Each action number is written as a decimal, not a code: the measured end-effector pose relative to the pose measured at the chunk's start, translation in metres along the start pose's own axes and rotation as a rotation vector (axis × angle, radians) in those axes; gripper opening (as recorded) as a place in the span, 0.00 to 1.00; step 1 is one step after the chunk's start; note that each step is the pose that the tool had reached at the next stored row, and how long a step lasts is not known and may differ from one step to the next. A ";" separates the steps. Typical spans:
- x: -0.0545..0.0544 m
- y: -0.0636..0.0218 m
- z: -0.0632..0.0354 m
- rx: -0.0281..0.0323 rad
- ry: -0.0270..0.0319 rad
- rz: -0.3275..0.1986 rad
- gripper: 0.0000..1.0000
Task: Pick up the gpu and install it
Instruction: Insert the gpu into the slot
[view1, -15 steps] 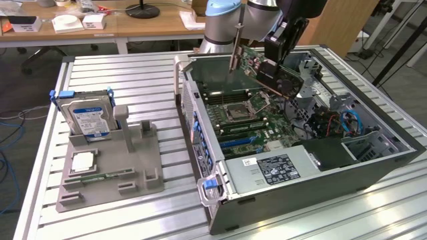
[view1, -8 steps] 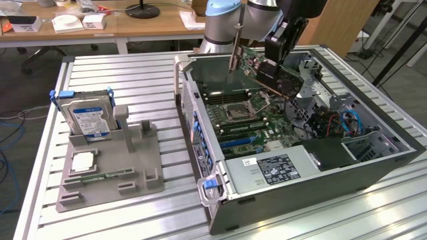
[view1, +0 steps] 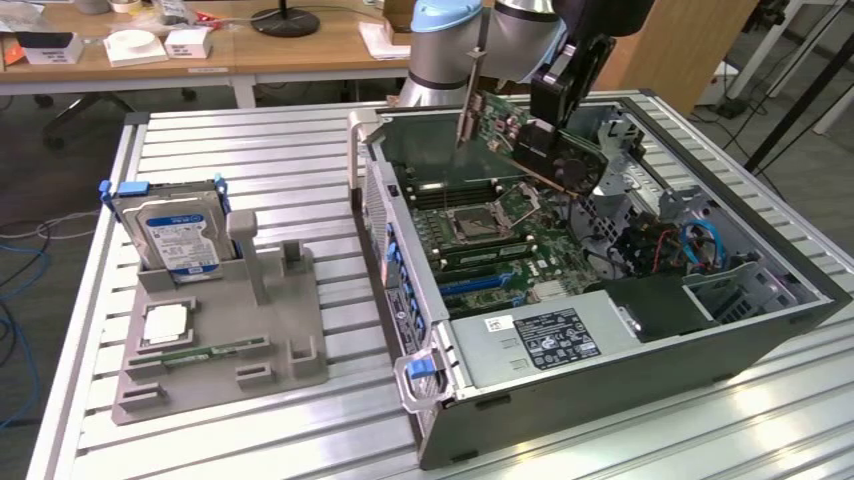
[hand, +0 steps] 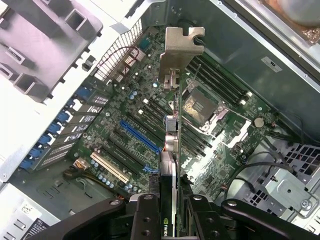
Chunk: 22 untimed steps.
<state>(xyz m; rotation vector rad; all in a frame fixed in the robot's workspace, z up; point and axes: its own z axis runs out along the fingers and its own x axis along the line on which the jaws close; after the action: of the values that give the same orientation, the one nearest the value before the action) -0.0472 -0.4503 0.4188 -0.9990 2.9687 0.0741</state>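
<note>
The picking part of the task appeared to be done: the gpu (view1: 527, 150) was off the table and hung above the open computer case (view1: 787, 300), carried by the gripper (view1: 550, 128); the installing part was not yet done, because the card sat in no slot of the motherboard (view1: 487, 255). In the exterior view the card was tilted; its silver end bracket (view1: 469, 105) pointed to the exterior view's left and stood higher than the case wall, while its black cooler (view1: 571, 162) was at the lower end, over the inside of the case. On the exterior view's left, well apart from the card, the gray parts holder (view1: 267, 340) kept the hard drive (view1: 167, 235) upright and a memory stick (view1: 200, 352) lying flat; these were not touched.

In the wrist view the gpu (hand: 170, 150) was seen on its edge; it ran from between the fingers (hand: 146, 220) out to the end bracket (hand: 181, 45). The two black fingers stood one on each side of the card, and the gripper (hand: 170, 216) was opening on the gpu, at the end far from the bracket. Below the card lay the motherboard (hand: 120, 105); the card seemed to hang over the zone between the blue expansion slot (hand: 140, 137) and the processor socket (hand: 200, 107), apart from both; I judged that the lowering and seating into a slot were left to do.
</note>
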 end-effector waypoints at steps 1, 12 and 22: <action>0.000 0.0000 0.0000 0.0000 0.0001 -0.002 0.26; 0.000 0.0000 0.0000 -0.0006 0.0010 -0.024 0.26; 0.000 0.0000 0.0000 -0.0010 0.0018 -0.042 0.26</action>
<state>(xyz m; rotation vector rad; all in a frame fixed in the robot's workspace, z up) -0.0472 -0.4503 0.4188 -1.0617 2.9479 0.0744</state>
